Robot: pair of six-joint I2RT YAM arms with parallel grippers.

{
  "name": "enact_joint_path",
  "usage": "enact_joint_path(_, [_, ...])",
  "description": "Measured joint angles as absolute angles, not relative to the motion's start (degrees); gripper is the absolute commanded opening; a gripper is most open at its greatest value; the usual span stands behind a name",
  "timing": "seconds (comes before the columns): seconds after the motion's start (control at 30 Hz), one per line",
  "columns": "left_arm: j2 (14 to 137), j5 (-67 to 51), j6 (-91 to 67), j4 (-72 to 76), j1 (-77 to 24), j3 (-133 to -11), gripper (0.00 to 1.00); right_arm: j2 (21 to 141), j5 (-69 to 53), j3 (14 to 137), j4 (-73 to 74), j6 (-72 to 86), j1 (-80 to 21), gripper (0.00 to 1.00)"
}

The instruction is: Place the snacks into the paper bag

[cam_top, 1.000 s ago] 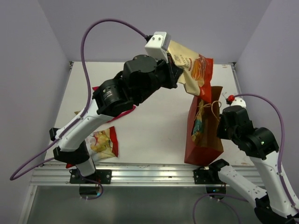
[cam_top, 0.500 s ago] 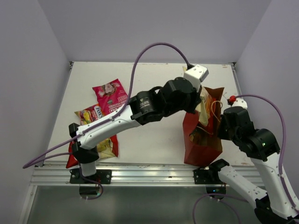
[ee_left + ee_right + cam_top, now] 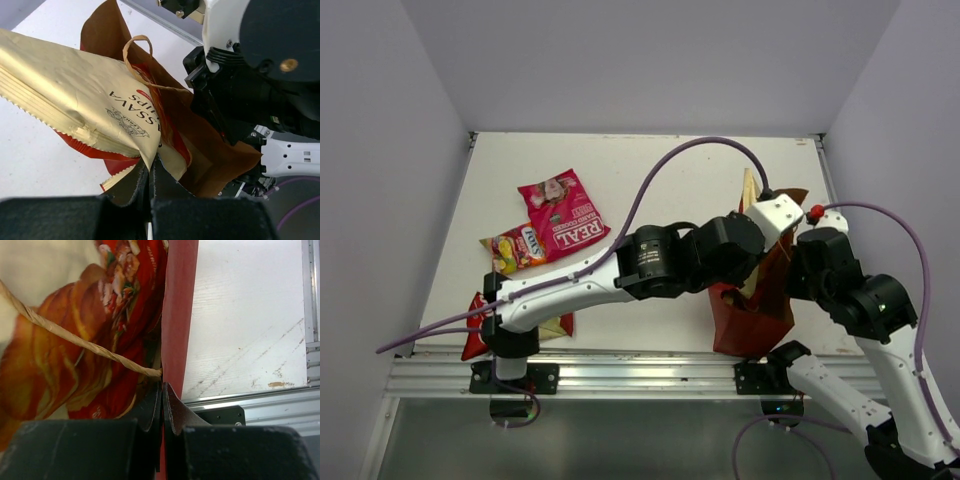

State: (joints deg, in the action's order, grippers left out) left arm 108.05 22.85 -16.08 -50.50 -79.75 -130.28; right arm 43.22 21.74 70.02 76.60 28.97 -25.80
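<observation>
Two pinches: left gripper [image 3: 149,173] clamps the cream-and-orange packet [image 3: 65,97] just ahead of it, right gripper [image 3: 162,391] nips the paper bag [image 3: 179,315] wall.

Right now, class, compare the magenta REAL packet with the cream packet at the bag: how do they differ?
The magenta packet lies flat on the table, untouched; the cream packet is pinched in the left pincer, tilted at the paper bag's mouth. Magenta shows bold white lettering; cream small dark print. Both are foil snack packets.
</observation>
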Motion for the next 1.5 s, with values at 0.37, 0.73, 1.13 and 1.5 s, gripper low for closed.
enact_joint_path(0.37, [105.51, 34.83, -9.43, -48.99, -84.49, -134.93, 0.0, 44.53, 21.5, 70.02, 76.55, 29.8, -25.8, 0.0])
enact_joint_path(0.73, [91.44, 48.97, 8.08, -25.82, -86.06, -130.85, 0.0, 44.99, 21.47, 70.02, 76.58, 30.85, -25.8, 0.0])
enact_joint_path(1.13, [94.96, 42.11, 5.98, -21.93, -87.33, -130.17, 0.0, 44.93, 21.5, 69.82, 76.58, 31.9, -25.8, 0.0])
enact_joint_path(1.5, [95.77, 37.39, 2.33, -22.7, -88.92, -129.38, 0.0, 44.49, 21.5, 68.97, 76.36, 32.36, -25.8, 0.0])
